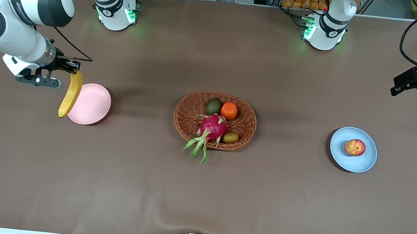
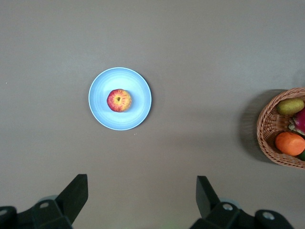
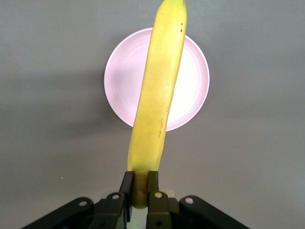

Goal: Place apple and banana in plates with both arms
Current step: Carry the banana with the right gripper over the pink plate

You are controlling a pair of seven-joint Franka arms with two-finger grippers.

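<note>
Blue plate (image 1: 366, 161) holds one apple (image 1: 355, 147), left gripper (image 2: 142, 196) spread; right gripper (image 3: 138, 187) pinches one banana (image 3: 158, 100).

Pink plate (image 1: 91, 104) bare, open from above; nearest obstacle is the basket (image 1: 215, 119), well apart at table centre.

The banana (image 3: 157, 95) tip runs past the right wrist view's edge, its stem hidden between the right hand's (image 3: 138, 188) fingers. The basket (image 2: 269, 129) is cut off in the left wrist view.
</note>
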